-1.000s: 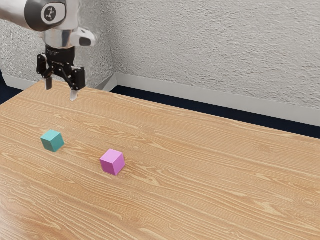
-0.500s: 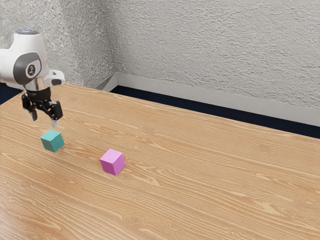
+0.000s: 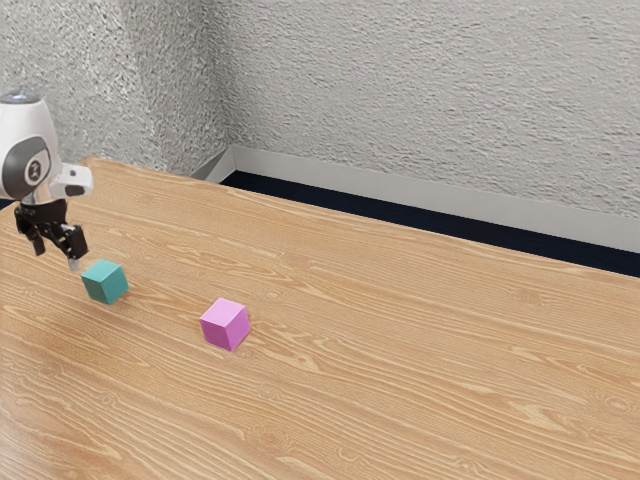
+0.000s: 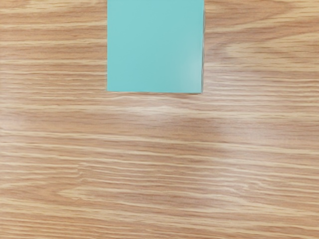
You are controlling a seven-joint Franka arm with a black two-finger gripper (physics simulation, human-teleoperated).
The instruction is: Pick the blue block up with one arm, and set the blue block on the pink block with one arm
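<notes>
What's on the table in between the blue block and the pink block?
Nothing. The exterior view shows just bare wooden table between the blue block and the pink block.

The arm (image 3: 25, 150) is cut off by the exterior view's left edge, so just its last rounded link and the end effector (image 3: 55, 254) show. The end effector is small there, and whether its nearer fingertip touches the blue block (image 3: 104, 282) cannot be told. In the wrist view the blue block (image 4: 155, 45) is cut by the picture's edge, its sides hidden beneath its top face. The pink block (image 3: 224, 324) hides its rear faces. The bench (image 3: 400, 330) runs past the exterior view's left, lower and right edges.
</notes>
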